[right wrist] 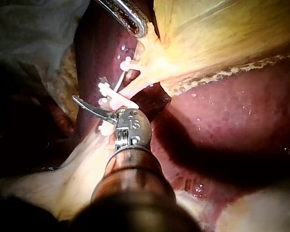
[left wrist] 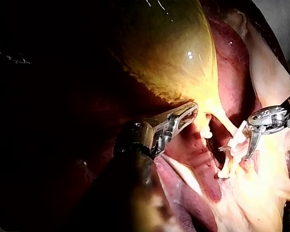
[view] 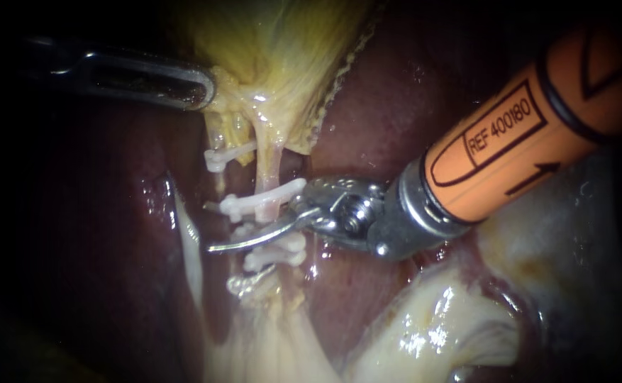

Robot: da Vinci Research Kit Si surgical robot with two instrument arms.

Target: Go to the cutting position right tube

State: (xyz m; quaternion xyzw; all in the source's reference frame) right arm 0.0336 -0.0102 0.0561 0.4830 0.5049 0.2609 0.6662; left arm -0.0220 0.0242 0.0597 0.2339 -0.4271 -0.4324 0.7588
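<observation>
The yellow gallbladder point(view: 275, 42) hangs over the dark red liver point(view: 389, 106). My left instrument point(view: 201, 89) holds the gallbladder's neck, jaws shut on it. Two pale tubes run down from the neck. The right tube point(view: 269, 159) carries white clips, one point(view: 261, 200) above and one point(view: 276, 252) below my right instrument point(view: 234, 234). Its curved blade lies across the tube's front between those clips. The other blade is hidden behind the tube, so the jaws stand open around it. The left tube carries one clip point(view: 227, 156).
Pale fatty tissue point(view: 424, 326) lies below the orange shaft point(view: 530, 120) of my right instrument. A whitish strand point(view: 186, 234) runs down the liver, left of the clips. In the right wrist view, grey cloth point(right wrist: 34, 29) lies beyond the liver.
</observation>
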